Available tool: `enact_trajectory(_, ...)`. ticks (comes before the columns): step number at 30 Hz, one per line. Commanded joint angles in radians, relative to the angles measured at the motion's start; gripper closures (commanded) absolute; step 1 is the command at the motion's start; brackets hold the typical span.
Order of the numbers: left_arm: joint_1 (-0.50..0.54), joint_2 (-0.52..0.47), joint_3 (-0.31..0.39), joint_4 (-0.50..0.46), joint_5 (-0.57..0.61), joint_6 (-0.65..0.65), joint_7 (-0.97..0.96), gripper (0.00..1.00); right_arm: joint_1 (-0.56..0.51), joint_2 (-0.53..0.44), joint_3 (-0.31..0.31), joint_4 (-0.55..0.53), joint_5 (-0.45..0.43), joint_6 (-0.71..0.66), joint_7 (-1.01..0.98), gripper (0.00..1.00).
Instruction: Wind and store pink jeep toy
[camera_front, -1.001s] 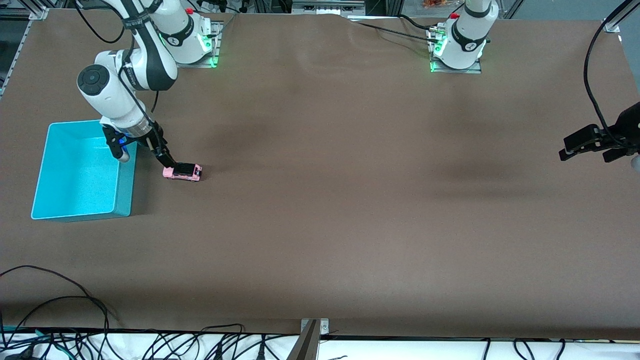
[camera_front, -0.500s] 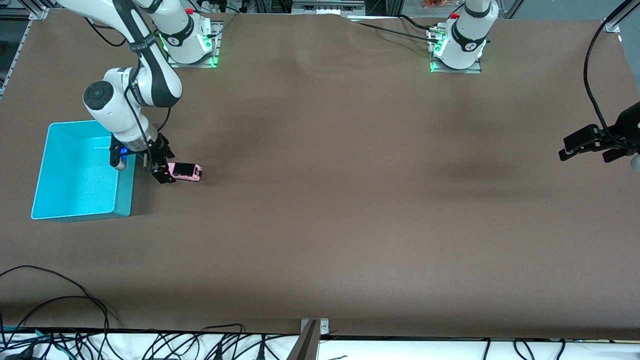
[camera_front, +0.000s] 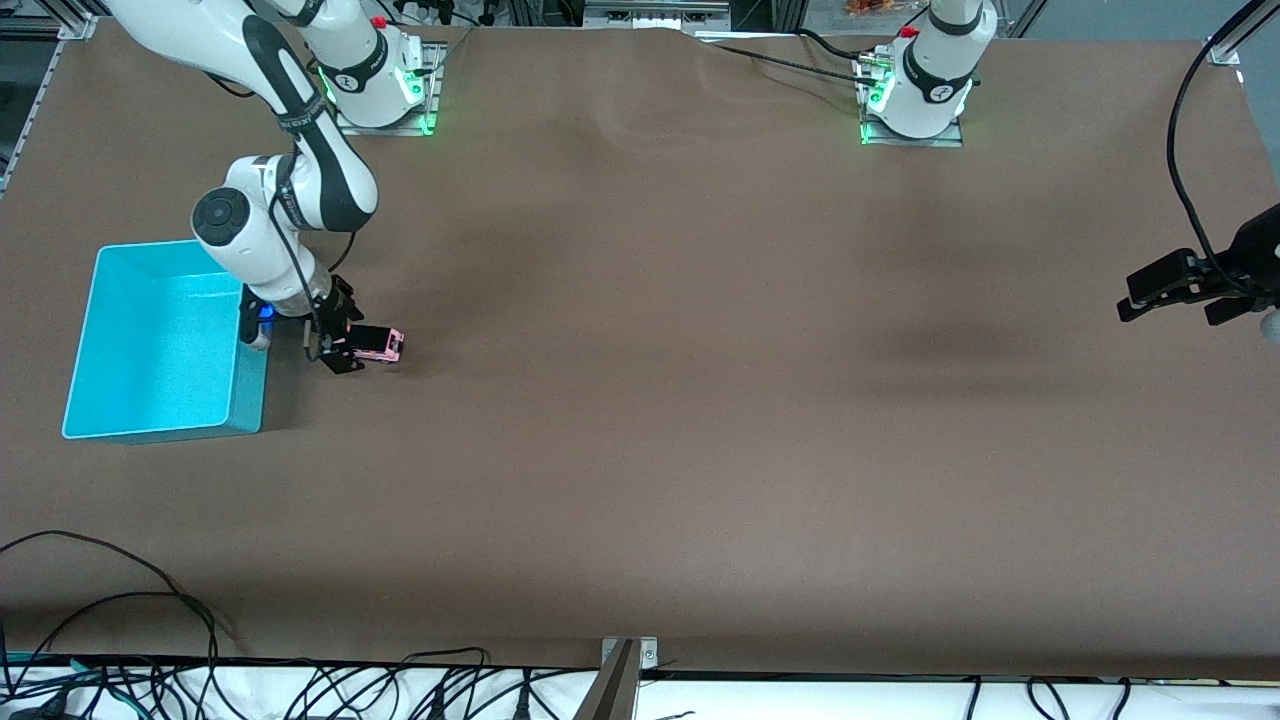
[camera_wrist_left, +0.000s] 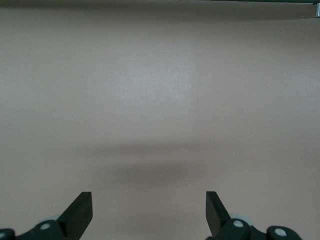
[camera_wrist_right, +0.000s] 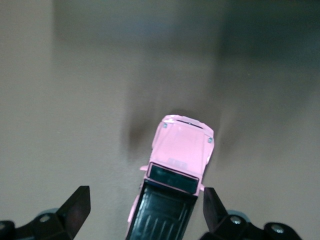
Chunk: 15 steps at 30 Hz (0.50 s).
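1. One pink jeep toy (camera_front: 380, 344) sits on the brown table (camera_front: 700, 400), just beside the turquoise bin (camera_front: 160, 345), toward the table's middle.
2. It looks light, rigid and probably smooth-sided; pinching across its flat flanks seems safest.
3. The right gripper (camera_wrist_right: 142, 202) is low at the jeep's black rear, fingers spread wide, one on each side, apparently not touching.
4. The left gripper (camera_wrist_left: 149, 207) waits open over bare table, well apart from the bin.
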Motion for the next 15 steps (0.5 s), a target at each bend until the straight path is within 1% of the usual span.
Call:
enact_trajectory(1,0.002,-0.004,-0.004,-0.001,0.024,0.002,0.023,0.00,0.018,0.019,0.000,0.014,0.020,0.006,0.014,0.00)
enact_trajectory(6,0.002,-0.004,-0.003,-0.001,0.024,0.002,0.023,0.00,0.020,0.020,0.000,0.014,0.017,0.007,0.017,0.01)
enact_trajectory(8,0.002,-0.004,-0.003,-0.001,0.024,0.002,0.023,0.00,0.020,0.019,0.000,0.014,0.020,0.013,0.019,0.29)
enact_trajectory(10,0.002,-0.004,-0.003,-0.001,0.024,0.002,0.023,0.00,0.020,0.014,0.000,0.014,0.022,0.022,0.040,0.51)
enact_trajectory(12,0.002,-0.004,-0.003,-0.001,0.024,0.002,0.023,0.00,0.021,0.011,0.000,0.014,0.019,0.039,0.085,0.79)
enact_trajectory(13,0.002,-0.004,-0.003,-0.001,0.024,0.002,0.023,0.00,0.021,0.011,0.000,0.014,0.016,0.045,0.092,0.84)
enact_trajectory(14,0.002,-0.004,-0.003,-0.001,0.024,0.002,0.023,0.00,0.021,0.011,0.000,0.014,0.014,0.045,0.092,0.85)
enact_trajectory(15,0.002,-0.004,-0.003,-0.001,0.024,0.002,0.023,0.00,0.021,0.011,0.000,0.014,0.014,0.045,0.091,0.87)
